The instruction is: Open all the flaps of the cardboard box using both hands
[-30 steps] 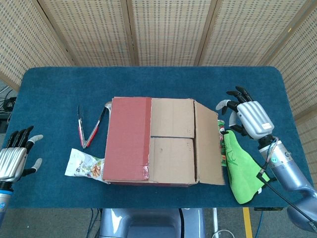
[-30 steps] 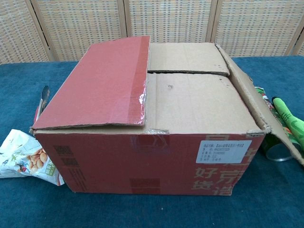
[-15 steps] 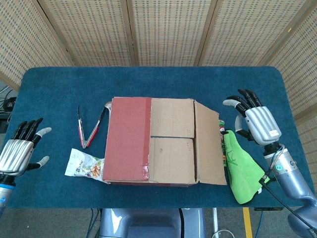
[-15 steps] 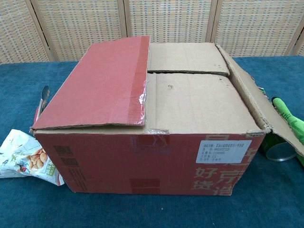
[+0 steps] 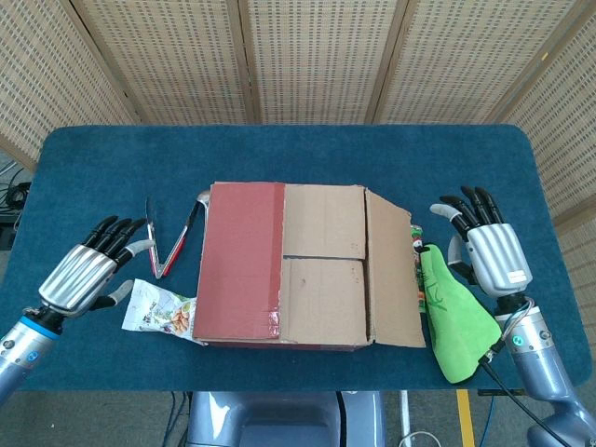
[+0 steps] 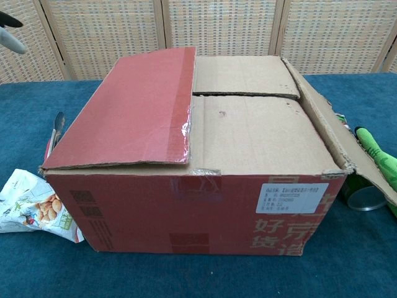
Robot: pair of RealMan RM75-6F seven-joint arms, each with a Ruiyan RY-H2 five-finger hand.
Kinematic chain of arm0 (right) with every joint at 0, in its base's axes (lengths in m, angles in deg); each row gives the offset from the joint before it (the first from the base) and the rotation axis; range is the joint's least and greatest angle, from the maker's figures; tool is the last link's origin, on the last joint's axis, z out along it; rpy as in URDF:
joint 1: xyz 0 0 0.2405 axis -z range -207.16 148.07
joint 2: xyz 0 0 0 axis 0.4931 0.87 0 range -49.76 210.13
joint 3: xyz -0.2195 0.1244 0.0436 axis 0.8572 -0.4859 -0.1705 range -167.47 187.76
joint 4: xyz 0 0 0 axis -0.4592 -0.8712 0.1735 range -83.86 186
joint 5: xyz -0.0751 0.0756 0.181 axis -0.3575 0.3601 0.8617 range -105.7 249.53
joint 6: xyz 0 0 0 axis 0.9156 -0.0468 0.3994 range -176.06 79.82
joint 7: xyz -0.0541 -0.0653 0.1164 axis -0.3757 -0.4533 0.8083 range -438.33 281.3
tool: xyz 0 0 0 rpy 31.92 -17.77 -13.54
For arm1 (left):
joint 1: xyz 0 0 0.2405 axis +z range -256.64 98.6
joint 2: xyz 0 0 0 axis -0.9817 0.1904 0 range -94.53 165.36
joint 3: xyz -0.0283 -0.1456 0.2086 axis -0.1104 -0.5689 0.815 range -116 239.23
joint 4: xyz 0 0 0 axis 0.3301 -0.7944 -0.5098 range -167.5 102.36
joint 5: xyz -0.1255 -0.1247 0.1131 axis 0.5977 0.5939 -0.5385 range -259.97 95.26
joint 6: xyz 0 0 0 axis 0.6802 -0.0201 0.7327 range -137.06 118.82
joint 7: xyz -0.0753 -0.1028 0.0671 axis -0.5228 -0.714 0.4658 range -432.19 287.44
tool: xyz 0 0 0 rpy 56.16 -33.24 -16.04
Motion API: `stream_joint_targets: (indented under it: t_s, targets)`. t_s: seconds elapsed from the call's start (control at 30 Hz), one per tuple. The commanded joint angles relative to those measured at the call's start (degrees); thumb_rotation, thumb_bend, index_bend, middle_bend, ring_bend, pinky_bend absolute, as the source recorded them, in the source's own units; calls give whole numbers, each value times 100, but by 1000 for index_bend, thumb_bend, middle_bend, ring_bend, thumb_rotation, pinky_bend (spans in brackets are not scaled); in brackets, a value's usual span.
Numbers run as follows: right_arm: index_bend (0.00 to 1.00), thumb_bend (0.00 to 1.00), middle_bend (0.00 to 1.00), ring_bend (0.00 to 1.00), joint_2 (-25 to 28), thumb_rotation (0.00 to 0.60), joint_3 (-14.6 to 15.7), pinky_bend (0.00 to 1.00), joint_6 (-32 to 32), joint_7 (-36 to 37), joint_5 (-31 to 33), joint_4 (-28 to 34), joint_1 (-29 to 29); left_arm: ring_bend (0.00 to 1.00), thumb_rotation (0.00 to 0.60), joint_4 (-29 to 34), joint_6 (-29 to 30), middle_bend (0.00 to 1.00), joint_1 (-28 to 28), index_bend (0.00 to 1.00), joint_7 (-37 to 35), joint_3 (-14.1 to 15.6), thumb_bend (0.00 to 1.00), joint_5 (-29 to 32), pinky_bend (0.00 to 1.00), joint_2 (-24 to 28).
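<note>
Flanking the cardboard box (image 5: 298,275), tongs (image 5: 168,240), snack bag (image 5: 158,307), green cloth (image 5: 456,317); left hand (image 5: 84,275), right hand (image 5: 489,251) spread, empty

Only two fingertips of the left hand (image 6: 8,32) showing at the chest view's top-left corner; label (image 6: 291,197) print too small to read.

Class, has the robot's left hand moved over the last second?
Yes. The left hand has moved up and inward from the table edge toward the tongs.
</note>
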Motion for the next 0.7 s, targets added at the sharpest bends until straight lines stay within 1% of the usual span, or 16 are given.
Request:
stream_joint_targets:
  t_s: [0.03, 0.13, 0.4, 0.5, 0.6, 0.63, 0.7]
  targets:
    - [221, 853, 186, 0, -112, 600, 59, 0, 126, -137, -49, -9, 99, 0, 600, -21, -269, 0, -298, 172, -220, 3, 416, -225, 0, 68]
    - [221, 852, 177, 0, -189, 600, 111, 0, 207, -232, -74, -18, 186, 0, 600, -43, -435, 0, -557, 172, -369, -39, 407, -381, 0, 42]
    - [221, 853, 141, 0, -385, 600, 249, 0, 418, -585, 15, -71, 436, 0, 600, -88, -802, 0, -1168, 172, -797, -196, 373, -557, 0, -46]
    - [221, 853, 139, 0, -499, 600, 286, 0, 563, -742, -17, -109, 533, 0, 600, -102, -977, 18, -1419, 172, -920, -254, 346, -588, 0, -92]
    - [221, 852, 139, 0, -578, 600, 324, 0, 640, -741, -23, -119, 624, 0, 600, -96, -1160, 34, -1654, 172, -1077, -298, 307, -593, 0, -151]
    - [221, 852, 139, 0, -589, 600, 337, 0, 651, -738, -27, -125, 647, 0, 594, -100, -1219, 36, -1729, 172, -1134, -314, 297, -592, 0, -177]
    - [221, 852, 139, 0, -609, 600, 365, 0, 664, -738, -35, -137, 686, 0, 557, -114, -1352, 38, -1896, 172, -1288, -347, 286, -590, 0, -252]
